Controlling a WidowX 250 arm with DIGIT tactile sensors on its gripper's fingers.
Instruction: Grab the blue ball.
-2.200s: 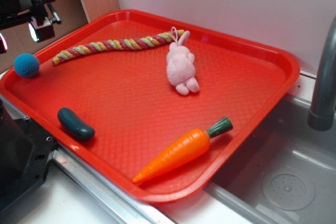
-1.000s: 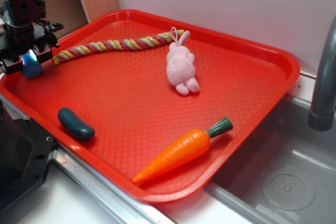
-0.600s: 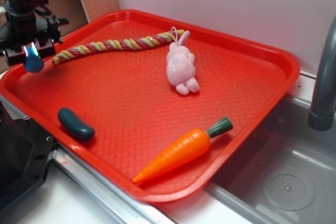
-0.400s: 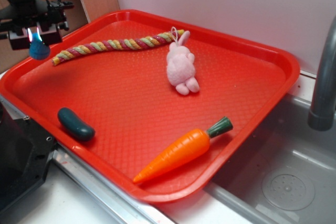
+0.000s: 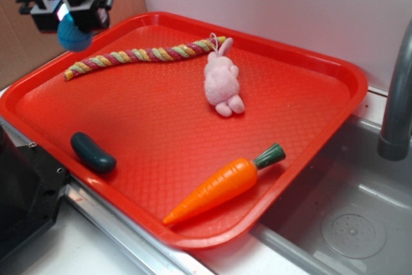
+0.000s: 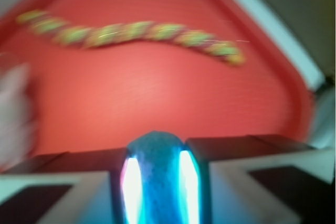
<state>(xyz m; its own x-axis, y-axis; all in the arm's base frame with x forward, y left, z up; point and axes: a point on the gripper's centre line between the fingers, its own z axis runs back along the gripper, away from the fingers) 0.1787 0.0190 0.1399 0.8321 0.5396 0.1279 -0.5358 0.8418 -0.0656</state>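
Observation:
The blue ball is small, round and fuzzy turquoise. It hangs in the air squeezed between the jaws of my gripper, high above the red tray's far left corner. In the wrist view the ball fills the gap between the two fingers, which press on both its sides. The gripper is shut on the ball.
On the tray lie a striped rope toy, a pink plush bunny, a dark teal pickle toy and an orange carrot. A sink basin and a grey faucet post are on the right.
The gripper came down on the ball at the tray's left rim, shut on it and has lifted it up and to the right, off the tray.

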